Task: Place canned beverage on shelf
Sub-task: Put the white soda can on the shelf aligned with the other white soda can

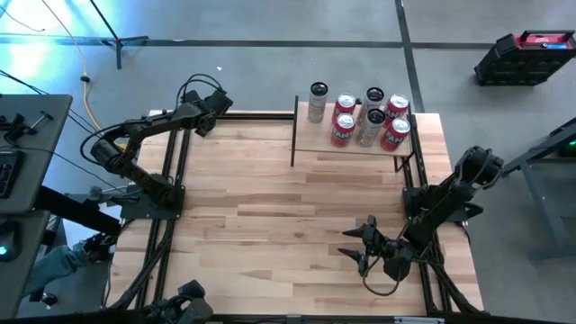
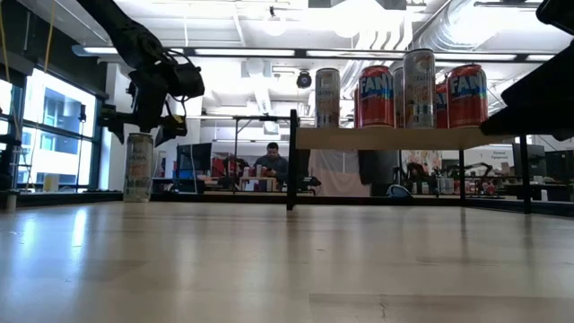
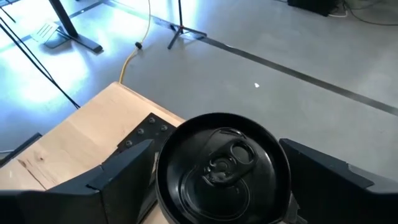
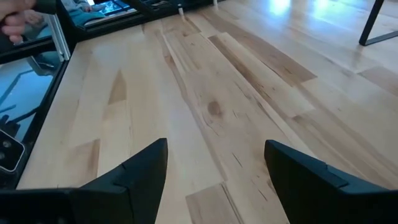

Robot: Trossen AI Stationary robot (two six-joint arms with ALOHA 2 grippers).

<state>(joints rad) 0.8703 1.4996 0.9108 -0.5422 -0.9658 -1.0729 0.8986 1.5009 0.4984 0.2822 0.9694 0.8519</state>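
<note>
One tall pale drink can [image 2: 138, 167] stands upright at the frame's left, straight under your left gripper [image 3: 217, 177], whose wide-open fingers sit either side of its top without holding it, far from the pale wood shelf [image 2: 395, 137].

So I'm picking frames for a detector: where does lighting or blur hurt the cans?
Low view: bright ceiling lights behind the shelf backlight its cans, and the near tabletop is soft. Left wrist view: the can between the left hand's fingers shows a dark top, and blue-white glare washes the floor. High view: evenly lit, cans small.
</note>
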